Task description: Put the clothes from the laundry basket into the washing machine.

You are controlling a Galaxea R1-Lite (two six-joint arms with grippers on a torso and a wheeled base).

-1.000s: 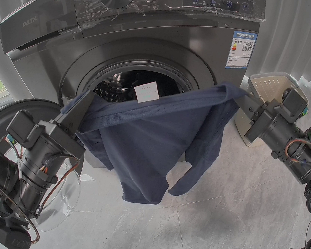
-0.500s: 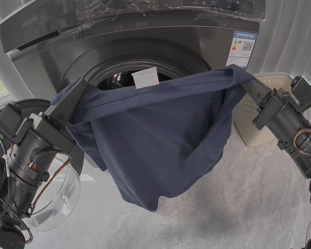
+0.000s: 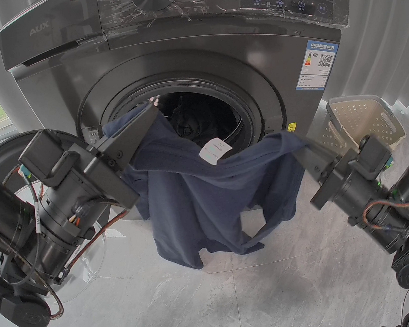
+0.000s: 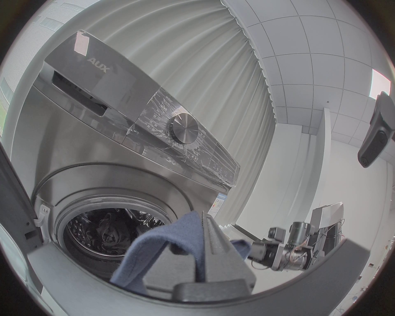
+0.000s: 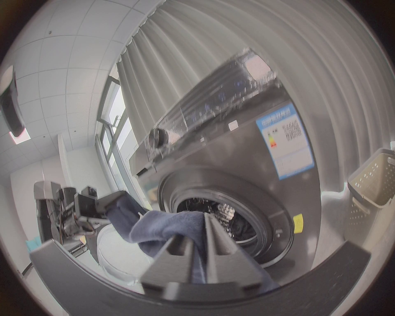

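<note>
Laundry day: the left end effector and right end effector each gripped the navy shirt, stretched before the washing machine; most of it hung outside, above the floor; the trailing hem should probably be lifted into the drum before either grip opened.

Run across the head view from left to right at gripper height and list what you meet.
left gripper → navy shirt, held at both ends and sagging in front of the washing machine → right gripper → laundry basket on the floor.
</note>
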